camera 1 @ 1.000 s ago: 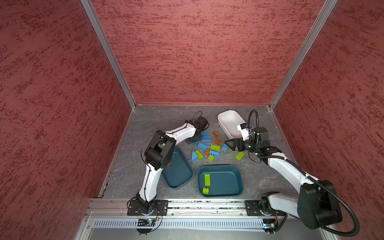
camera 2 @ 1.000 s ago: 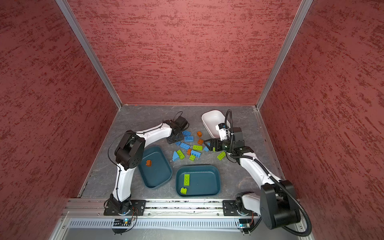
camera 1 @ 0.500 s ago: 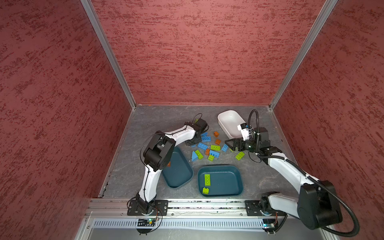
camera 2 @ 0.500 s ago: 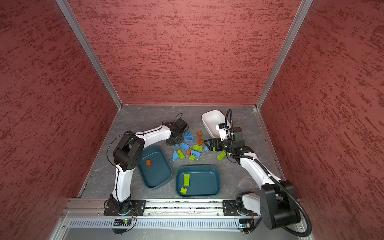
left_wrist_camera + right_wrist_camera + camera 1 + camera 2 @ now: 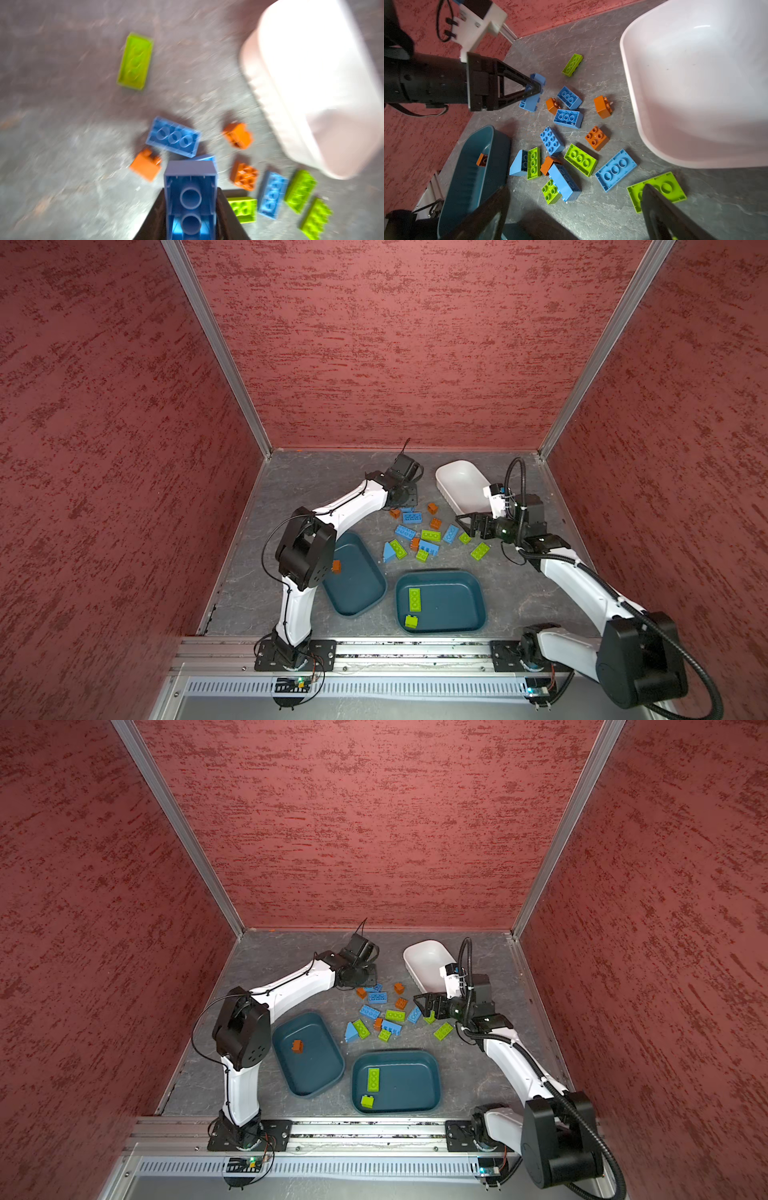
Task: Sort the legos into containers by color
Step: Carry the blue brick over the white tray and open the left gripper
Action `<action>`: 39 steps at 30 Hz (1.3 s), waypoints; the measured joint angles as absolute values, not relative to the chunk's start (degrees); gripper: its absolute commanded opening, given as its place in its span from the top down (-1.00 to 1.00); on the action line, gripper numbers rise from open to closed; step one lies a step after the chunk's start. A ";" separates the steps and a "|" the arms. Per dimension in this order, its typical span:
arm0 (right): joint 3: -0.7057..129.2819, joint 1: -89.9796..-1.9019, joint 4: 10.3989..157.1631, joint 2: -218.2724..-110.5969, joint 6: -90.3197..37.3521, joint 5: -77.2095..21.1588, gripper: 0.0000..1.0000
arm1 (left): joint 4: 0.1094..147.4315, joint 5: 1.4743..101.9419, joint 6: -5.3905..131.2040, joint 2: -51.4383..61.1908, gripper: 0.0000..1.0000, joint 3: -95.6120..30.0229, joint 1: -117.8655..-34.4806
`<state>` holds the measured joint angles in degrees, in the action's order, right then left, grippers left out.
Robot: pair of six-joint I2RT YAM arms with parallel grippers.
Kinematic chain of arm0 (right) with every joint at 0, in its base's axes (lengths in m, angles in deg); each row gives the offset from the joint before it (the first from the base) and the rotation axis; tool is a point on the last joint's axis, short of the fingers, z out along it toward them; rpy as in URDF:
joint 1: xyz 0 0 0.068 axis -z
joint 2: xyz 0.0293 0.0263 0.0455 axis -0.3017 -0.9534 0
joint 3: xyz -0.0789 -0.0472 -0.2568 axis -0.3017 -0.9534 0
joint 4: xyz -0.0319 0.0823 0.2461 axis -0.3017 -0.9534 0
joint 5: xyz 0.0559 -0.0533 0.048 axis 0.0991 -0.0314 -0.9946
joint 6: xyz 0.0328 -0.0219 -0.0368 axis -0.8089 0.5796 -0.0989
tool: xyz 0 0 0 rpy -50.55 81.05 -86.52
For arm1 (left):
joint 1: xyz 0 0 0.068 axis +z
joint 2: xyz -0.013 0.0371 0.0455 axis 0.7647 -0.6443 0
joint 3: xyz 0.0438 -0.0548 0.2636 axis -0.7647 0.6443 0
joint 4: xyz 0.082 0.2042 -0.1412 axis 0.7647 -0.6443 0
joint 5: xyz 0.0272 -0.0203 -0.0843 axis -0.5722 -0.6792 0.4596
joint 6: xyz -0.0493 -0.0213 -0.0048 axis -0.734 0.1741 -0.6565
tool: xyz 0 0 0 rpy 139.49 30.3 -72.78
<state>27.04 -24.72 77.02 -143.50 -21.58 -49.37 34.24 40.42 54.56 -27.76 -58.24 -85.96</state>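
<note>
Left claw (image 5: pixel 533 87) clamps a blue brick (image 5: pixel 190 176). Next, likely: lift it across to the white tub (image 5: pixel 457 485). Right claw (image 5: pixel 464 526) gapes, empty.

Legos (image 5: pixel 430 535) lie scattered between a far container (image 5: pixel 457 481) and two near containers (image 5: pixel 451 605).

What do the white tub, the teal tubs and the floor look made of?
White tub: moulded plastic, smooth semi-gloss; soft highlights, ribbed outer wall.
Teal tubs: likely the same plastic, duller; fine ribbing on the inner wall.
Floor: grey with pale veins, matte; stone-look sheet or real slate, cannot tell.
</note>
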 measured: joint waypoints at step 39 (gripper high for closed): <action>30.43 -21.85 73.89 -140.20 -21.82 -44.98 -0.98 | 53.69 53.19 65.56 -61.53 -0.37 -97.21 -87.03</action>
